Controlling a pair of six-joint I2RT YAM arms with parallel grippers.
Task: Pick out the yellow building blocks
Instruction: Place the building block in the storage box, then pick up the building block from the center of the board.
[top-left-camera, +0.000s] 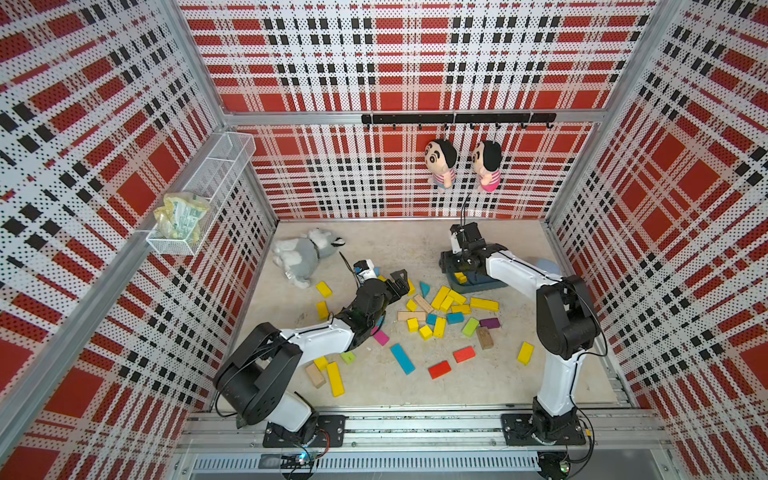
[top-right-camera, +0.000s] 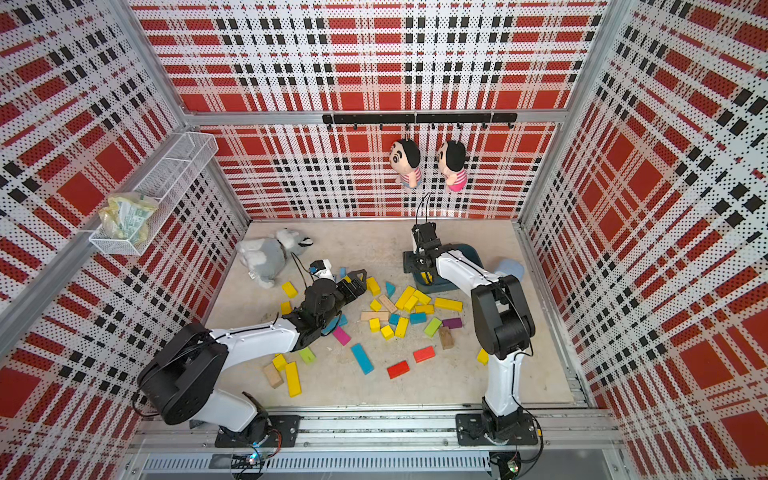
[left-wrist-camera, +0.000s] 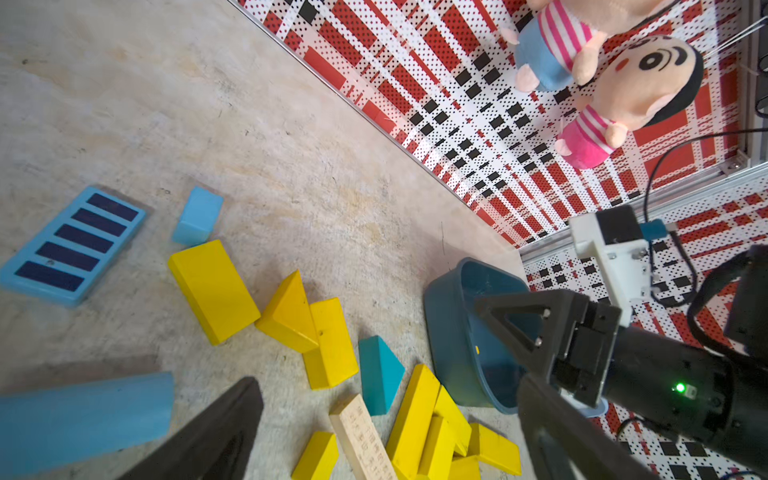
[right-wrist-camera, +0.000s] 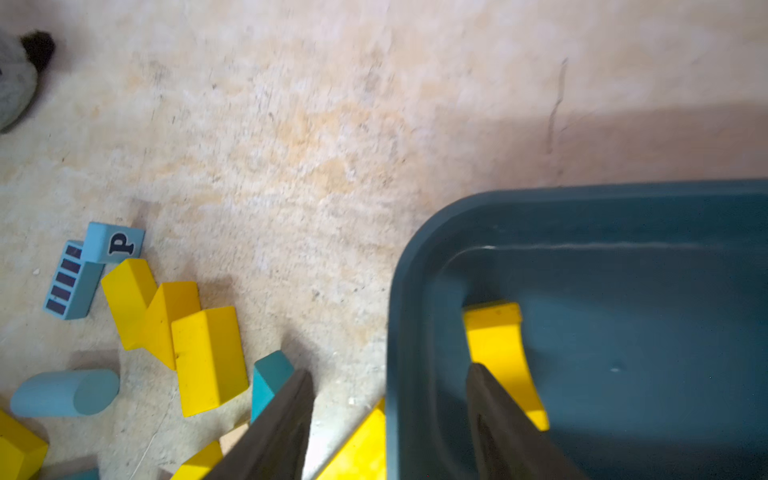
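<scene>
Right wrist view: yellow arch (right-wrist-camera: 498, 345) lying in bin (right-wrist-camera: 409, 291), lower right, right gripper (right-wrist-camera: 389, 371) parted, empty, astride bin wall; left gripper (top-left-camera: 405, 281) wide open, empty, mid-frame in a top view among loose yellow blocks (top-left-camera: 440, 297), probably light, rigid, slick; pinch across flat sides.

Overhead stereo pair, two wrist close-ups
</scene>
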